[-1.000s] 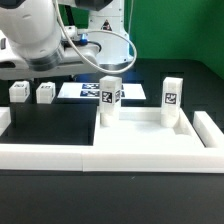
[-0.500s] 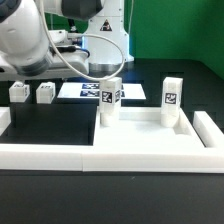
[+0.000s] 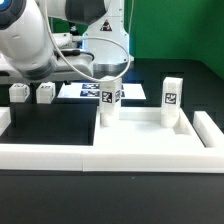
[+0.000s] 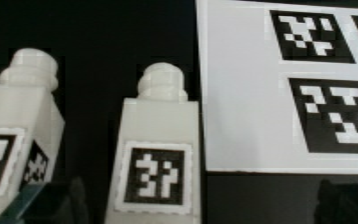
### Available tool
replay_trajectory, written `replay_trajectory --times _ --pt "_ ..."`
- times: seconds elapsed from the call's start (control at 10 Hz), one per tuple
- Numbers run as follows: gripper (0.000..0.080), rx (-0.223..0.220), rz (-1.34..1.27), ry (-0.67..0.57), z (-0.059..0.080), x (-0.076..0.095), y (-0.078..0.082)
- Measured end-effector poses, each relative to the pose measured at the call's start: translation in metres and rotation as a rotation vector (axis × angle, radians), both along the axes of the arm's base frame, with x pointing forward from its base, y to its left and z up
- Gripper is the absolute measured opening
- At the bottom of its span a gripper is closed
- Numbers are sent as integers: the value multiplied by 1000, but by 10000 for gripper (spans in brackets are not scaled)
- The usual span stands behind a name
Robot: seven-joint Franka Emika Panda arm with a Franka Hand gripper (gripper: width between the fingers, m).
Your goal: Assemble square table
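Where one border wall (image 3: pixel 60 158) fronts the bench (image 3: pixel 40 125), the square table top (image 3: pixel 135 130) lies just behind it, toward the exterior view's right. Two upright legs (image 3: pixel 108 100) (image 3: pixel 172 102) stand at its far corners. Farther back lie two loose legs (image 3: pixel 18 93) (image 3: pixel 45 93) beside one marker board (image 3: pixel 90 91). Over them, the end effector (image 4: pixel 202 198) is released, grasping nothing.

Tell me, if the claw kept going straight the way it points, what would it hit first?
Probably the small white leg lying between the tips of the open claw in the wrist view. A second leg lies close beside it; depth is unclear, so a tip might touch that one instead.
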State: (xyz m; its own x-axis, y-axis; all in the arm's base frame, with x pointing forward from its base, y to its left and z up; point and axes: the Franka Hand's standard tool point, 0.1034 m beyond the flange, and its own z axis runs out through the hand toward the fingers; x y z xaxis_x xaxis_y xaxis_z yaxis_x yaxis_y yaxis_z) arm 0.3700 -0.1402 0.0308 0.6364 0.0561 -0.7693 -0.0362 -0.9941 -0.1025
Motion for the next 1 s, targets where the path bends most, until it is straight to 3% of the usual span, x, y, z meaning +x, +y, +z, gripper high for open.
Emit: replay_trajectory --times 0.1,0.5,0.7,0.8,1.0 --pt "649 24 -2 -9 -1 1 2" --pt "649 41 7 -11 -1 2 6" --pt "649 28 33 26 -3 0 0" --pt "649 22 51 45 -11 -13 2" --pt "649 11 59 49 -9 -7 -2"
